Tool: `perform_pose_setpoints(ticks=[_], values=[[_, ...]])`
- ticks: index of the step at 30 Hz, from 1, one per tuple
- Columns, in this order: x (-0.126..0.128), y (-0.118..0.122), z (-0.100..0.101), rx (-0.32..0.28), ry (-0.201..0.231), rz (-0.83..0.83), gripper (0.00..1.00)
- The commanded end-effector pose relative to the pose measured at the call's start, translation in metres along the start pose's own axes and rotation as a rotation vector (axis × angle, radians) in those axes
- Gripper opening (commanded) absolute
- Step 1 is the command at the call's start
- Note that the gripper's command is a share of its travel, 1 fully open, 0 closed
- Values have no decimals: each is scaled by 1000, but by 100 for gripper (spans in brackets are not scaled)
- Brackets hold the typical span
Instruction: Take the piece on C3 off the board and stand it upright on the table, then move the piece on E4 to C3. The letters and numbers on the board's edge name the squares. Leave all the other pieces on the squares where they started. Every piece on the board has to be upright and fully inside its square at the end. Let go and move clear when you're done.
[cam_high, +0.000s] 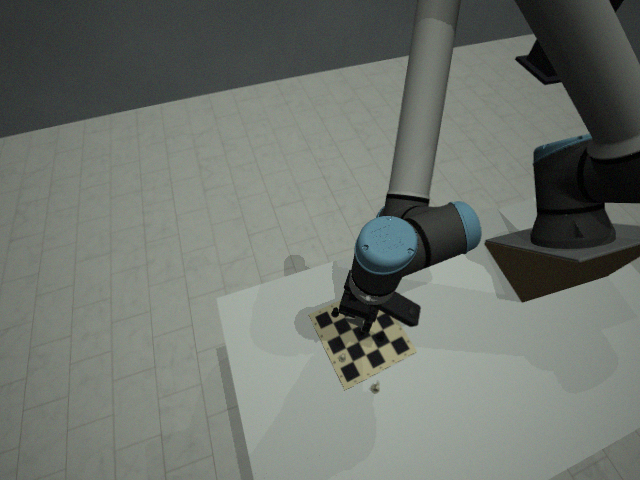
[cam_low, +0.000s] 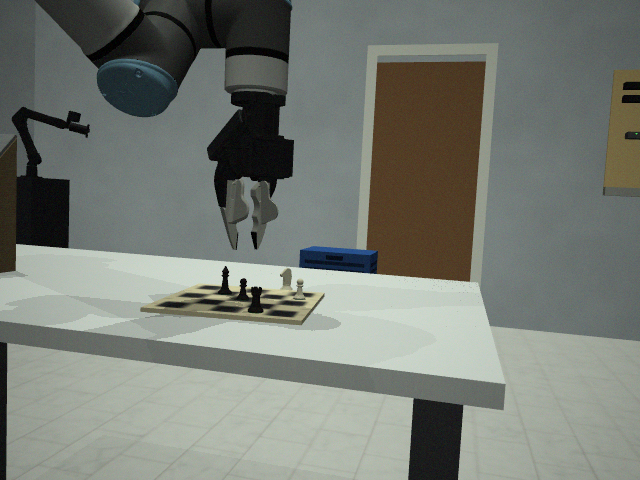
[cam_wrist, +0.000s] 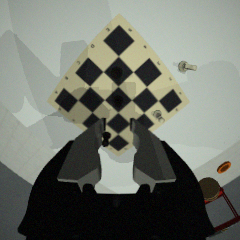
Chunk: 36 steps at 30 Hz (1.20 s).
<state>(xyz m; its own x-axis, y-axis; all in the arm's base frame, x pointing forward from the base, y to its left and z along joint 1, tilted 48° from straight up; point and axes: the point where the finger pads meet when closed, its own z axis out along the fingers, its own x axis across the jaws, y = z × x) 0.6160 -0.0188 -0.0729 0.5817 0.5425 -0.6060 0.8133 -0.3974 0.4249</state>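
White table (cam_low: 392, 330) carries the board (cam_low: 235, 304). Gripper (cam_low: 246, 242) hangs above it, fingers slightly spread, gripping nothing. Three black pieces stand on board; white knight (cam_low: 285, 278) stands off-board at 2 o'clock.

Brown door (cam_low: 427, 170) in pale frame; blue box (cam_low: 338, 258) behind table; tan wall panel (cam_low: 624, 131) at right.

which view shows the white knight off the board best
The exterior view: the white knight stands upright in profile behind the board. The wrist view shows it from above as a small pale shape on the table. The top view gives only a tiny pale speck.
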Motion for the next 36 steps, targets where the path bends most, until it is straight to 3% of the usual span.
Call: perform_pose_setpoints(ticks=[1,8,9,36], values=[[0,0,-13,2,-2,1,20],[0,0,-21,2,-2,1,20],[0,0,-21,2,-2,1,100],[0,0,-26,2,-2,1,100]])
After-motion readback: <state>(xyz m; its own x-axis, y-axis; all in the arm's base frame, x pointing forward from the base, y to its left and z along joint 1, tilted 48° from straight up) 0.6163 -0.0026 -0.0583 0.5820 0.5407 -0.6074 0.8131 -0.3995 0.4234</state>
